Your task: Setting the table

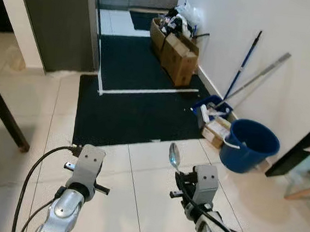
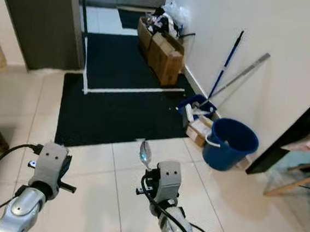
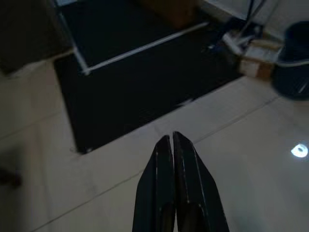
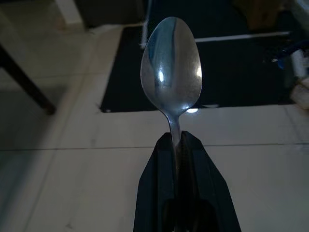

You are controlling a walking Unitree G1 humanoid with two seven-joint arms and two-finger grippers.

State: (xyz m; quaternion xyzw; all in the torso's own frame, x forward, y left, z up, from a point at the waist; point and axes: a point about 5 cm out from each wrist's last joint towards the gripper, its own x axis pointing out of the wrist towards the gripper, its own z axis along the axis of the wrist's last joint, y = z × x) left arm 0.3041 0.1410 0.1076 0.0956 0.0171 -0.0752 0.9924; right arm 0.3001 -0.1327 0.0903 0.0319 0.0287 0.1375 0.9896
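Note:
A metal spoon point(image 4: 171, 72) stands bowl-up between the black fingers of my right gripper point(image 4: 177, 140), which is shut on its handle. In the left eye view the spoon point(image 1: 174, 155) rises above the right wrist, over the pale tiled floor. My left gripper point(image 3: 172, 140) is shut with nothing between its fingers, held out over the tiles near the edge of a dark mat point(image 1: 133, 114).
A blue bucket point(image 1: 248, 144) stands by the white wall at the right, with mop handles point(image 1: 242, 64) leaning above it and a small carton point(image 1: 215, 130) beside it. Cardboard boxes point(image 1: 177, 55) line the wall farther on. A dark table leg point(image 1: 4, 115) stands left; a dark post point(image 1: 300, 146) right.

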